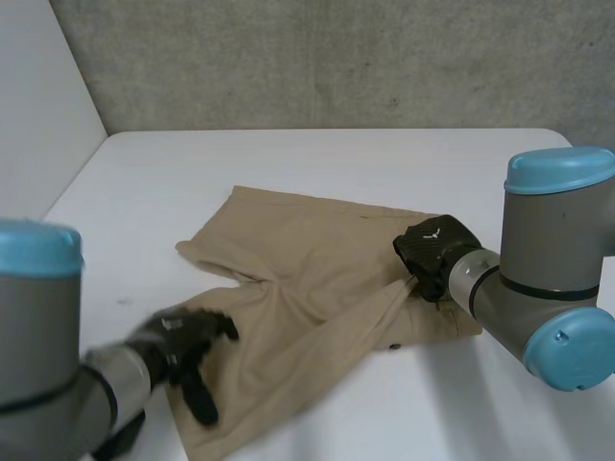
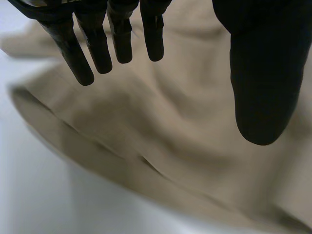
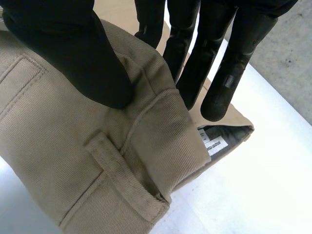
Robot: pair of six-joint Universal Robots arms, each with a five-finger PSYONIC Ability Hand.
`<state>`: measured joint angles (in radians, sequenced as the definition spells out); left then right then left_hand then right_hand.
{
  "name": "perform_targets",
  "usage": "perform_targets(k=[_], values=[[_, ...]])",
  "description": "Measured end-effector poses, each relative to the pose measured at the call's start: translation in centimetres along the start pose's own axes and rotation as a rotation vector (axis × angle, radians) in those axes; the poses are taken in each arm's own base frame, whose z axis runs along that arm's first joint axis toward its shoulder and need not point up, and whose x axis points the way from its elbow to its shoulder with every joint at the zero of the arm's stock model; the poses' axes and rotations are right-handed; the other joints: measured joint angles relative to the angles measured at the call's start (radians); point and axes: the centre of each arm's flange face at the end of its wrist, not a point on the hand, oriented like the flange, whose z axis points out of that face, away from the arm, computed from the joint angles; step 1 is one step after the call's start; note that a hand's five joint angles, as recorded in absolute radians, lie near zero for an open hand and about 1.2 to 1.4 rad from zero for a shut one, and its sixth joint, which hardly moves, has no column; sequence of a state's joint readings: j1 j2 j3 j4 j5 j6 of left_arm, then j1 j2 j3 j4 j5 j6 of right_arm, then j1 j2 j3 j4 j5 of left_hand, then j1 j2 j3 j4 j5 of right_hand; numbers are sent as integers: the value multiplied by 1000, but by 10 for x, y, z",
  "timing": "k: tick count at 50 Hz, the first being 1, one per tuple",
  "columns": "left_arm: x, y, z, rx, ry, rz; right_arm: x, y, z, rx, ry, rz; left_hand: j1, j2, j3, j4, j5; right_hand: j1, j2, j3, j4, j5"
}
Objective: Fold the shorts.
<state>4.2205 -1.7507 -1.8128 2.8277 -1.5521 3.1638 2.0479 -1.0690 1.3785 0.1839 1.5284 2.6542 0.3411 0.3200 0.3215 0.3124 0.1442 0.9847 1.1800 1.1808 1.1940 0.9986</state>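
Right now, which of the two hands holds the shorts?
The right hand: it pinches the shorts at the waistband. The left hand is open over one leg.

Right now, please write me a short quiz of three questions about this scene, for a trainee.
1. True or false: the left hand grips the shorts.
2. Which part of the shorts does the right hand pinch? A) a leg hem B) the waistband C) a pocket flap
3. Fill in: the shorts lie on a ___ table.
Key: 1 false, its fingers are straight; 2 B; 3 white.
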Motion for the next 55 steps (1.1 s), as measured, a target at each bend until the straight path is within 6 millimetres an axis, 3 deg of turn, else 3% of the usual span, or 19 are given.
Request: perform_targets(k=[7,22,23,25,28,30,43,49,54,55], values=[[20,31,-12,-88,56,28,-3,3,1,-9,-9,-3,4,9,4,6,5,0,0,0,0,0],[38,38,-3,-98,105,24,-4,6,0,-18,-14,-4,100,121,122,128,123,0,0,0,0,0],[39,38,0,-96,105,27,-4,7,-1,-18,-14,-4,260,257,255,266,259,0,0,0,0,0],[40,38,4,-87,97,30,-4,7,-1,-18,-13,-4,342,352,349,350,339,0,0,0,0,0],[38,36,9,-55,68,34,-4,6,-1,-16,-12,-3,640,678,665,681,667,0,0,0,0,0],[36,34,12,-26,39,35,-4,6,0,-13,-10,-3,757,788,763,801,787,0,0,0,0,0],[27,-7,23,192,-111,59,0,-1,2,21,10,-3,789,874,864,880,842,0,0,0,0,0],[23,-66,43,383,-154,146,5,-10,8,78,38,-11,789,877,866,881,842,0,0,0,0,0],[6,-116,79,503,-250,252,13,-23,23,157,90,-18,789,877,866,882,842,0,0,0,0,0],[6,-116,79,503,-250,252,13,-23,23,157,90,-18,789,877,866,882,842,0,0,0,0,0]])
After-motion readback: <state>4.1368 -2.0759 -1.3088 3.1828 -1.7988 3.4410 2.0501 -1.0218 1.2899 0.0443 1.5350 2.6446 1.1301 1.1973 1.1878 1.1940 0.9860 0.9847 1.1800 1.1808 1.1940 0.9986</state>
